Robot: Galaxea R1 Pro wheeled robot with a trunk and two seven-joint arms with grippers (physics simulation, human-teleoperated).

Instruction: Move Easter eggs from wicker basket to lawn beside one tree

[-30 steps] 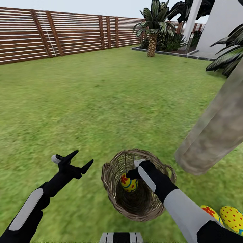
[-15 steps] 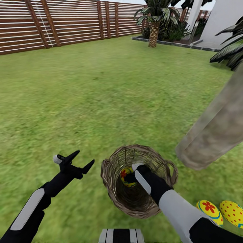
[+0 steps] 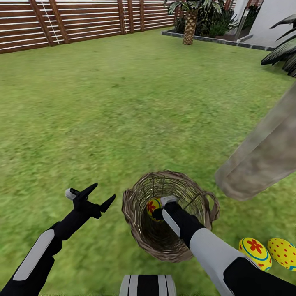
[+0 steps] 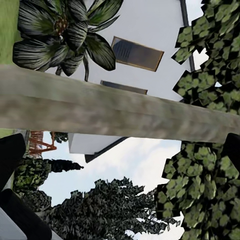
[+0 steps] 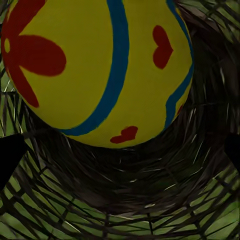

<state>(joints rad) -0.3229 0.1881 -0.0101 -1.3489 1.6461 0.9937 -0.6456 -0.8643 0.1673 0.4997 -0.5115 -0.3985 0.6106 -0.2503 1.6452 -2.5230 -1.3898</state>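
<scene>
The wicker basket stands on the lawn just in front of me. One yellow Easter egg with a red flower and blue bands lies inside it against the far wall. My right gripper reaches down into the basket, open, its fingertips beside the egg without closing on it. Two more eggs lie on the grass at the lower right, near the foot of the grey-beige tree trunk. My left gripper hovers open and empty left of the basket.
A brown slat fence bounds the lawn at the back left. A palm-like plant in a kerbed bed and a white house wall stand at the back right. Open grass stretches ahead and to the left.
The head camera has tilted downward, so the whole scene sits higher. My right gripper has pushed deeper into the basket, and the egg has shifted toward the far wall. The left arm is unmoved.
</scene>
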